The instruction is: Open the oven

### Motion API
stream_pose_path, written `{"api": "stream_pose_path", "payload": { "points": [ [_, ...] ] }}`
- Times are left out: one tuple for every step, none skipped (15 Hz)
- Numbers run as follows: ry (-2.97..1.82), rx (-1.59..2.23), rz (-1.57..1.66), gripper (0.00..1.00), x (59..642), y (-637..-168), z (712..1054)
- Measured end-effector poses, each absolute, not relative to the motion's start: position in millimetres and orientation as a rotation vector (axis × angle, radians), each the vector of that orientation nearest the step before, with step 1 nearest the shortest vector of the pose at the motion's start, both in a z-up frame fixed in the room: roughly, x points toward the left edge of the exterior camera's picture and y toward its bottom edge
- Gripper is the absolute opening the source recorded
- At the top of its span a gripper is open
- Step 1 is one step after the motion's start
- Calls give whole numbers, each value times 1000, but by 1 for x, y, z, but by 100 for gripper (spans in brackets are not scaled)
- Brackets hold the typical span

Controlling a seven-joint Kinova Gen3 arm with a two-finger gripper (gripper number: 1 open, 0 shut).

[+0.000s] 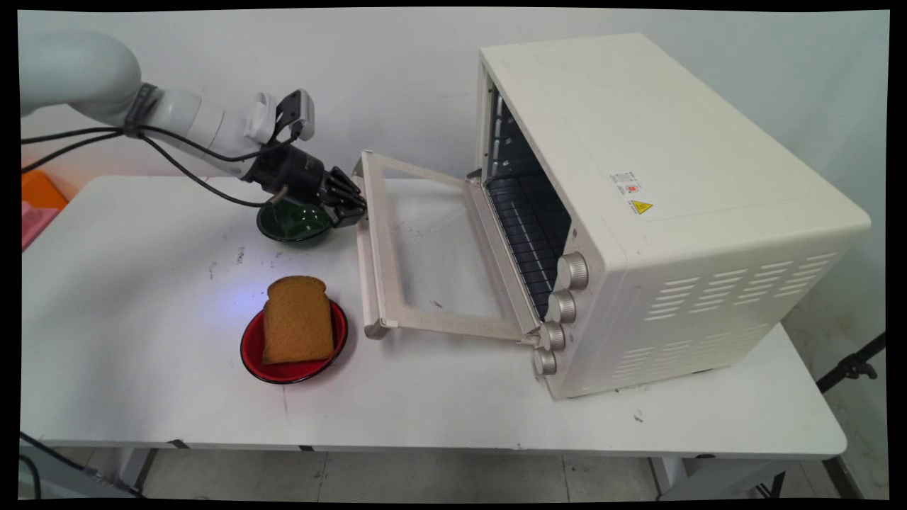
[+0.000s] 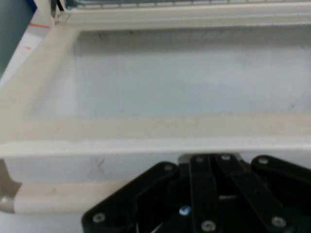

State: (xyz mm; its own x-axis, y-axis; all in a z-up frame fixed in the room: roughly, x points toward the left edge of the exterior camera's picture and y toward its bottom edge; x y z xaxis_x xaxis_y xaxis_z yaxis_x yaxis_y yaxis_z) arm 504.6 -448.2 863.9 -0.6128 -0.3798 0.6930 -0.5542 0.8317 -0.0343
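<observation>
My gripper [image 1: 354, 210] is shut and sits against the outer edge of the toaster oven's door [image 1: 373, 262], at its far corner by the handle. The cream door hangs open, nearly flat above the table, with a glass pane. In the hand view the gripper [image 2: 209, 162] presses up to the door's frame [image 2: 155, 128], and the handle bar [image 2: 34, 204] runs beneath its black linkage. Nothing shows between the fingers. A dark green bowl [image 1: 287, 225] sits on the table right under the hand. The oven [image 1: 673, 212] stands at the right with its rack visible inside.
A slice of brown bread [image 1: 297, 320] lies on a red plate [image 1: 283, 368] in front of the door's near corner. Several knobs [image 1: 560, 308] line the oven's front. Orange and pink items [image 1: 39, 202] lie at the table's far left edge.
</observation>
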Motion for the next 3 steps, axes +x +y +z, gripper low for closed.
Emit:
{"api": "stream_pose_path", "payload": {
  "points": [
    [-2299, 681, 318, 0, 506, -448, 862],
    [-2297, 682, 318, 0, 506, -448, 861],
    [-2295, 684, 317, 0, 507, -448, 860]
  ]
}}
